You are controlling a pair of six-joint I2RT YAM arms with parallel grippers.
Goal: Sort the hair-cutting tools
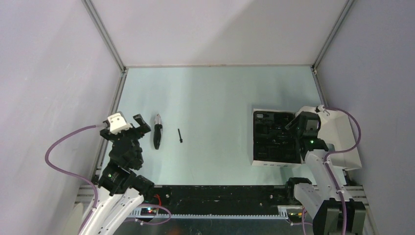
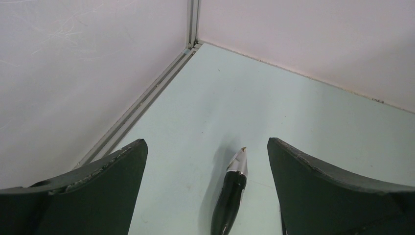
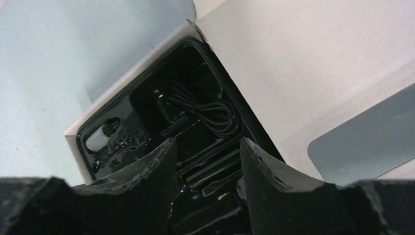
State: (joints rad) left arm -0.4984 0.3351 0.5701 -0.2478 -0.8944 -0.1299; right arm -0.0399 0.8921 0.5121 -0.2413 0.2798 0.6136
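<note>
The black clipper body point(image 1: 157, 131) with its silvery tip lies on the table left of centre; it also shows in the left wrist view point(image 2: 231, 194), between my fingers. My left gripper point(image 1: 139, 125) is open and empty, just left of the clipper. The thin brush point(image 1: 180, 135) lies to the right of it. My right gripper point(image 1: 292, 128) is open and empty, over the black insert point(image 3: 195, 122) of the white box point(image 1: 258, 161). A coiled cable point(image 3: 210, 111) and a small white piece point(image 3: 98, 138) lie in the insert. Comb attachments are not clearly visible.
The open printed lid point(image 1: 337, 132) of the box lies to the right of the insert, by the right wall. Grey walls with metal rails point(image 1: 117, 93) enclose the table on the left, back and right.
</note>
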